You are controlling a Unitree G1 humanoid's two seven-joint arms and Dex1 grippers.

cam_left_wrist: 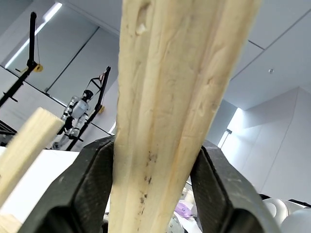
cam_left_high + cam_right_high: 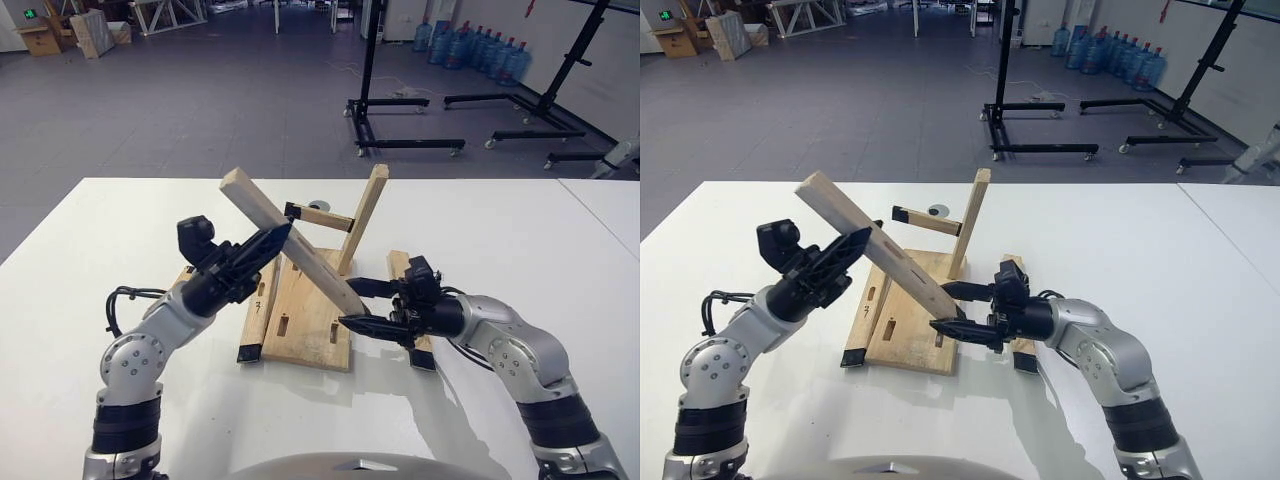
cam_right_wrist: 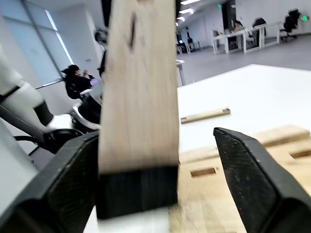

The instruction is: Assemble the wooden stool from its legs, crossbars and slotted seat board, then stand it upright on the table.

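While the slotted seat board (image 2: pixel 300 335) lies flat on the white table (image 2: pixel 520 230), one leg (image 2: pixel 362 215) rises slanted from its far edge, a crossbar (image 2: pixel 318 216) jutting from it. The left gripper (image 2: pixel 278 240) pinches a second leg (image 2: pixel 322 278) at a tilt, evidently to steer its black-tipped lower end toward a slot. The right gripper (image 2: pixel 348 305) is spread around that end, opening to let go of it.
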